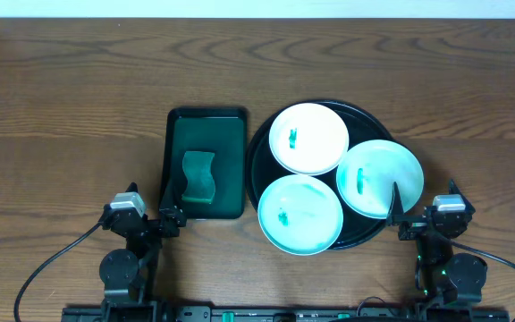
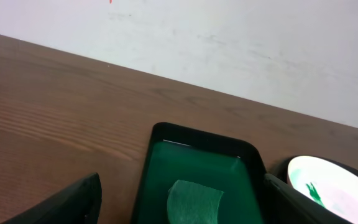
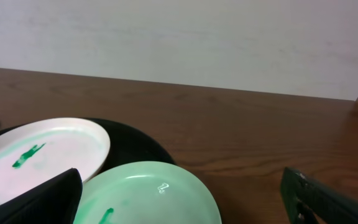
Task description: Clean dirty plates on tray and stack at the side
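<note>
Three white, pale green plates lie on the round black tray (image 1: 259, 161). The far plate (image 1: 308, 137), the right plate (image 1: 379, 178) and the near plate (image 1: 299, 214) each carry green marks. The right plate overhangs the tray's right rim. My left gripper (image 1: 173, 213) is open and empty at the near end of the green tray. My right gripper (image 1: 399, 215) is open and empty at the near edge of the right plate. In the right wrist view my open fingers (image 3: 182, 208) straddle the right plate (image 3: 154, 196), with the far plate (image 3: 42, 155) and the black tray (image 3: 135, 146) behind.
A dark green rectangular tray (image 1: 206, 114) left of the black tray holds a green sponge (image 1: 198, 174). In the left wrist view the open fingers (image 2: 179, 210) frame the sponge (image 2: 194, 202) in this tray (image 2: 201, 134). Wooden table lies all around; a white wall is behind.
</note>
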